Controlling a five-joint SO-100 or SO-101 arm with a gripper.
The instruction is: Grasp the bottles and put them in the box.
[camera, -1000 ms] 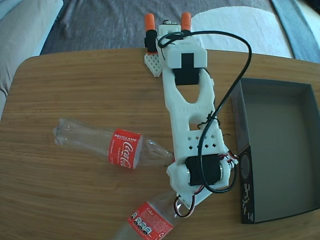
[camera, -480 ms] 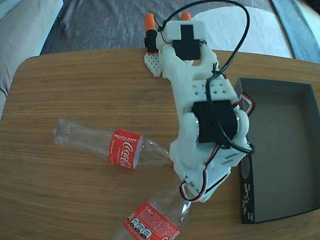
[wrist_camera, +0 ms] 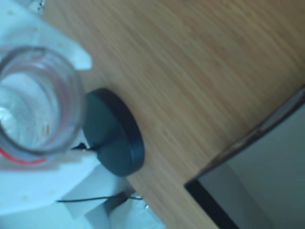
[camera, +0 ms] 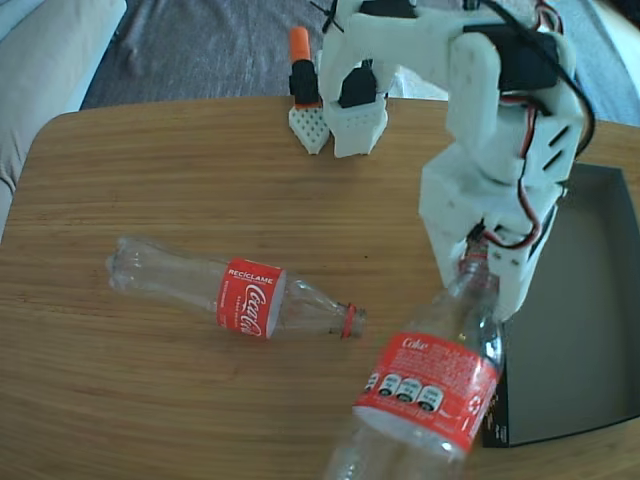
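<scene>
From my fixed view, one bottle [camera: 243,297] lies on its side at the left of the desk [camera: 150,180], neck toward the middle. Right of it, my end effector [camera: 472,262] is clamped on the neck of the second bottle [camera: 425,395], lifted at a tilt (its open mouth fills the wrist view's left). The box [camera: 575,300] at far right looks empty, just beside that bottle.

Bright daylight; blurred wrist view.
</scene>
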